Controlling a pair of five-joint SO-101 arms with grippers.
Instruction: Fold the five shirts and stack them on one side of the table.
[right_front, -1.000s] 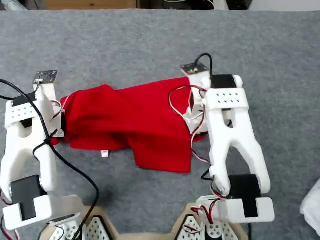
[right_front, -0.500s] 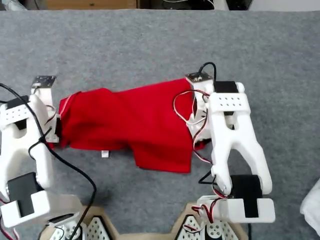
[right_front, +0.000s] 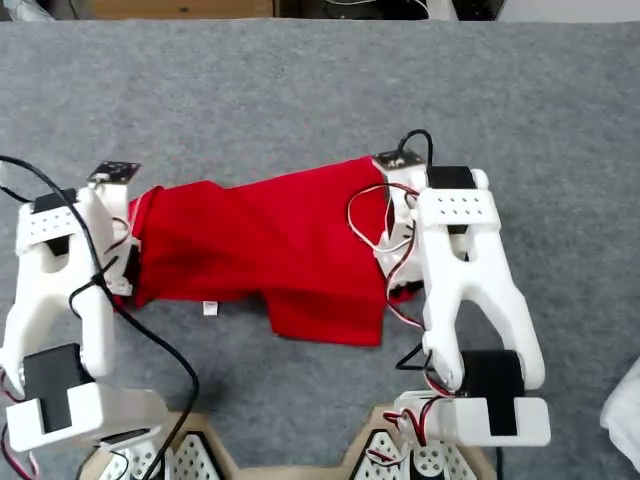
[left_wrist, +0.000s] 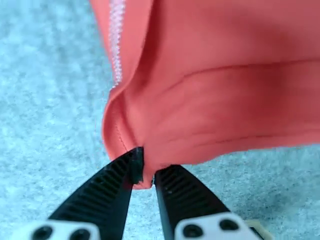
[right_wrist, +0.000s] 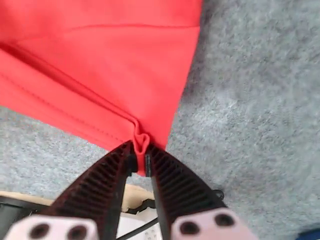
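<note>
A red shirt (right_front: 260, 245) lies stretched across the middle of the grey table between the two arms. At its left end, my left gripper (right_front: 125, 268) is shut on the shirt's edge; the left wrist view shows the black fingers (left_wrist: 115, 187) pinching a fold of the red shirt (left_wrist: 220, 90). At the right end, my right gripper (right_front: 395, 255) is shut on the other edge. The right wrist view has the red shirt's (right_wrist: 100, 70) hem pinched between the black fingers (right_wrist: 170, 182). The front part of the shirt hangs toward me as a flap (right_front: 330, 315).
The grey cloth-covered table (right_front: 300, 90) stretches bare beyond the shirt. A white piece of cloth (right_front: 625, 415) shows at the right edge near the front. Both arm bases (right_front: 290, 455) stand at the front edge, with cables trailing.
The left gripper has moved right and slightly toward the front with the shirt's left end, bunching the cloth a little. The right gripper has barely moved.
</note>
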